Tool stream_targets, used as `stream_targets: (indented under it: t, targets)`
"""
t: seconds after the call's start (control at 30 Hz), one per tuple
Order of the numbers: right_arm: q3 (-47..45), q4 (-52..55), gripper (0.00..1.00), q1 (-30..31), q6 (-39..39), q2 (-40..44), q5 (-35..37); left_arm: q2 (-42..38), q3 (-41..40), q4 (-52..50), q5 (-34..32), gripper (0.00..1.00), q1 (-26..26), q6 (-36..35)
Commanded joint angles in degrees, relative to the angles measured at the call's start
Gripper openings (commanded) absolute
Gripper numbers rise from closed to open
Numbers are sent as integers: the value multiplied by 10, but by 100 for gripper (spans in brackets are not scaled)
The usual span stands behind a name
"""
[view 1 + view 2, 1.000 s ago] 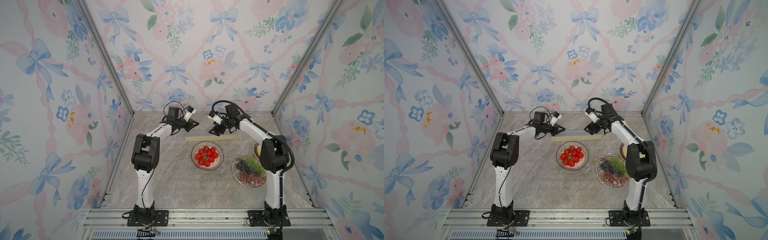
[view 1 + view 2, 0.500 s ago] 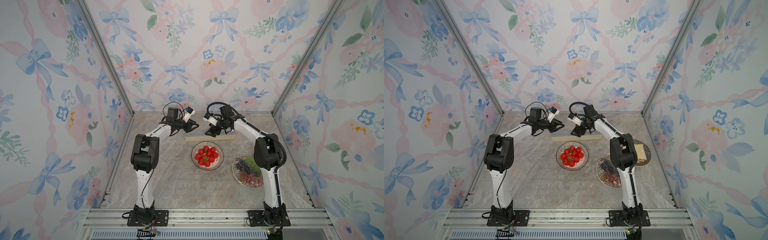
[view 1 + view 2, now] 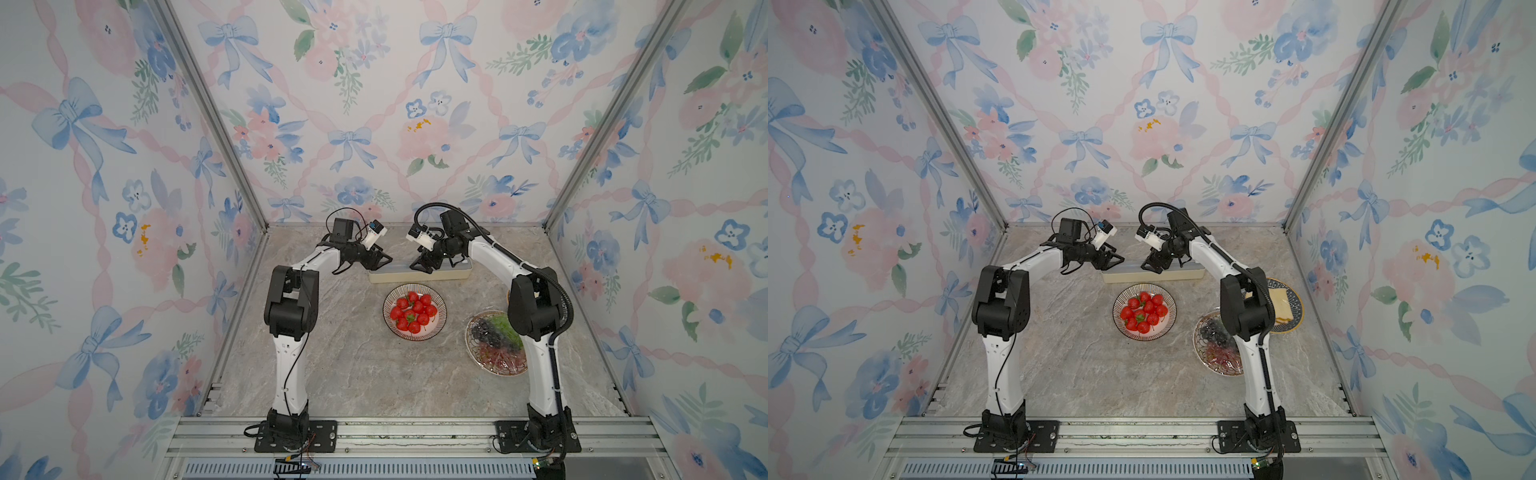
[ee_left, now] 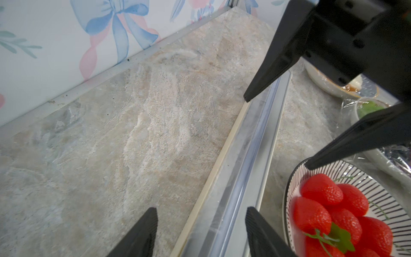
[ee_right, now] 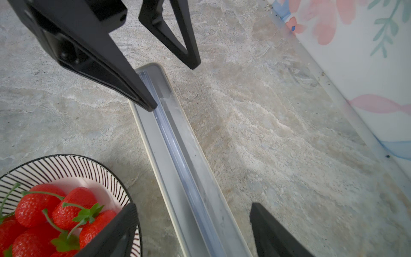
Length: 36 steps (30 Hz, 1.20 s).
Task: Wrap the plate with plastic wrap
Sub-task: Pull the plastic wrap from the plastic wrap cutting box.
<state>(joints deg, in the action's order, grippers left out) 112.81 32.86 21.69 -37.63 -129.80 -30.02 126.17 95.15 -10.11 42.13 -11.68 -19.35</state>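
The plate (image 3: 414, 312) (image 3: 1144, 312) is a black-striped dish heaped with red strawberries, near the middle of the table. Just behind it lies the plastic wrap's long cream box (image 3: 419, 273) (image 3: 1152, 274), its grey lid down and the film hidden inside. My left gripper (image 3: 384, 261) (image 4: 201, 211) hangs open over the box's left end, astride its back edge. My right gripper (image 3: 417, 266) (image 5: 193, 207) stands open a little farther along the box (image 5: 184, 155), one finger above the plate's rim (image 5: 66, 164). Both grippers hold nothing.
A film-covered plate of grapes and greens (image 3: 494, 345) (image 3: 1217, 349) lies at the front right, partly behind the right arm. A blue-rimmed plate with bread (image 3: 1283, 305) sits behind it. The back wall stands close behind the box.
My left gripper has gone from shut to open above the box's left end. The right gripper has slid left along the box, closer to the left one.
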Motion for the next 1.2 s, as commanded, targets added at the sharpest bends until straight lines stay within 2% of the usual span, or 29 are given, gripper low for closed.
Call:
stream_targets:
  t: [0.0, 0.2, 0.37, 0.63, 0.7, 0.8, 0.97, 1.1, 1.17]
  targets:
    - [16, 22, 81, -5, -11, -9, -7, 25, 35, -59, -18, 62, -10, -36]
    - [4, 21, 81, -6, -16, 2, -4, 59, 84, -87, -30, 54, -29, -39]
    - [-4, 18, 82, -10, -26, 13, -5, 85, 116, -102, -30, 41, -37, -40]
    - [4, 28, 82, -12, -44, 14, -8, 89, 125, -130, -8, 24, -39, -55]
    - [13, 35, 82, -14, -49, 9, -8, 85, 124, -140, 4, 17, -38, -64]
    - [27, 44, 82, -13, -58, -4, -8, 72, 120, -142, 21, 0, -33, -67]
    - [63, 59, 81, -5, -77, -32, 7, 42, 119, -142, 46, 0, -25, -72]
    - [104, 73, 69, 1, -74, -59, 9, 15, 119, -142, 66, 0, -20, -76]
    - [119, 78, 70, 6, -75, -69, 10, 5, 117, -142, 69, 0, -20, -78]
